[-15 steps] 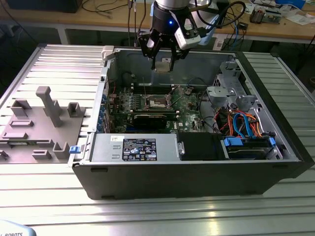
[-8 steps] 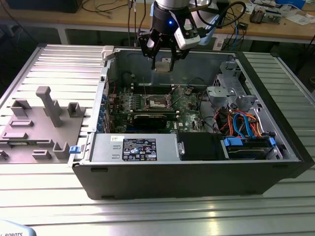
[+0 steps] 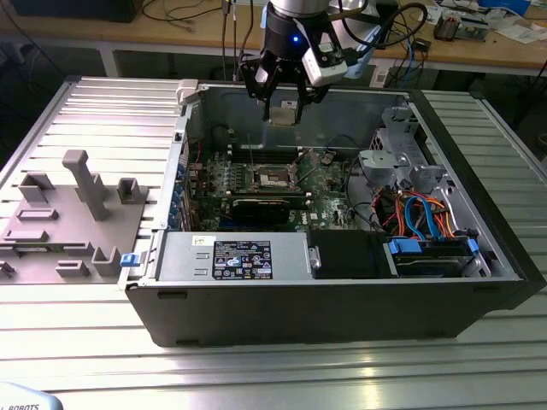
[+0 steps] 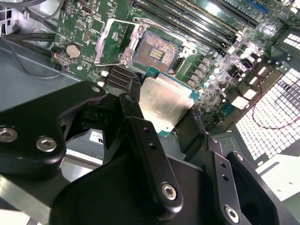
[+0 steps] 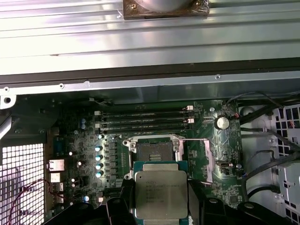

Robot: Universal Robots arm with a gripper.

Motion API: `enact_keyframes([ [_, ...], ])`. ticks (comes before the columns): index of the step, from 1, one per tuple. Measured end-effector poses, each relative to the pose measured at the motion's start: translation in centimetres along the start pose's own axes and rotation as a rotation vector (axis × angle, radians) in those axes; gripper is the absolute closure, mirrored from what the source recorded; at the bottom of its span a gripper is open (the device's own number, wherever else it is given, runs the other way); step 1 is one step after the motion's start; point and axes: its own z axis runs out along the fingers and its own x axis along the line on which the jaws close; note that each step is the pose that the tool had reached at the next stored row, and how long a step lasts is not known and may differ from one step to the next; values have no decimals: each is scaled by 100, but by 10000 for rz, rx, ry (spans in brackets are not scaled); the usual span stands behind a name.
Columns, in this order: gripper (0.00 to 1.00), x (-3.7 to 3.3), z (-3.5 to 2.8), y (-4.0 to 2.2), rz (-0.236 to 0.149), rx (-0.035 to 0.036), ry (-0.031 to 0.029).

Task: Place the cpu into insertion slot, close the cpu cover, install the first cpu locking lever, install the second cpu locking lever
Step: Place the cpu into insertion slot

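Observation:
My gripper (image 3: 282, 109) hangs over the open computer case (image 3: 342, 299), above its motherboard, and is shut on the cpu (image 3: 283, 114). In both wrist views the cpu (image 4: 164, 101) (image 5: 161, 193) is a silvery square chip on a green base, clamped by its edges between the black fingers (image 4: 132, 108). Below it on the motherboard lies the insertion slot (image 4: 152, 51) (image 5: 153, 150) (image 3: 272, 177), bare with its contacts showing. The cpu cover (image 4: 112, 41) (image 5: 199, 159) is a metal frame swung open beside the slot. The cpu is held clear of the slot.
Memory slots (image 5: 145, 119) run along one side of the socket, with a coin battery (image 5: 221, 123) nearby. A power supply (image 3: 239, 256) and a drive bay with blue and orange cables (image 3: 427, 226) sit at the case front. A grey fixture (image 3: 68, 213) stands on the exterior view's left.

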Motion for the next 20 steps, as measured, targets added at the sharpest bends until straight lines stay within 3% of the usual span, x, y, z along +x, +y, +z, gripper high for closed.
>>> enact_keyframes([
  [20,46,0,1,0,250,-5,-23],
])
